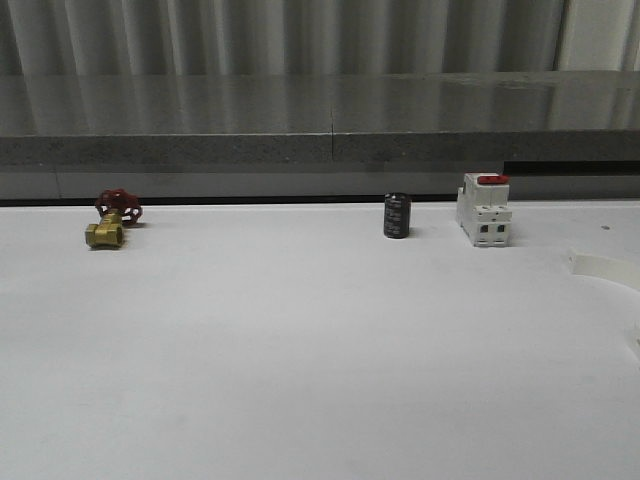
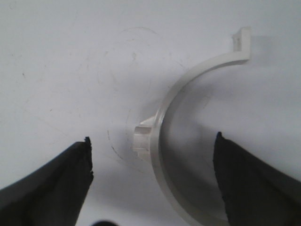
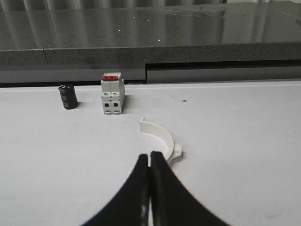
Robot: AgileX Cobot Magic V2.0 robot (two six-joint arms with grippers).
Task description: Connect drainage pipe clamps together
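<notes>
Drainage pipe clamps lie apart on the white table, not yet joined. One clamp half, a white plastic arc with a flange tab at its end and a small side lug, rests flat on the table directly under the left gripper. Its dark fingers are spread wide and hold nothing; the arc sits between them, so the spread seems meant for closing around it. The other clamp half lies flat just in front of the right gripper, nearer than the white breaker with its red switch. That gripper's fingers are pressed together and grasp nothing. Beside the breaker stands a black cylinder; farther off on the same side sits a brass valve with a red handle.
</notes>
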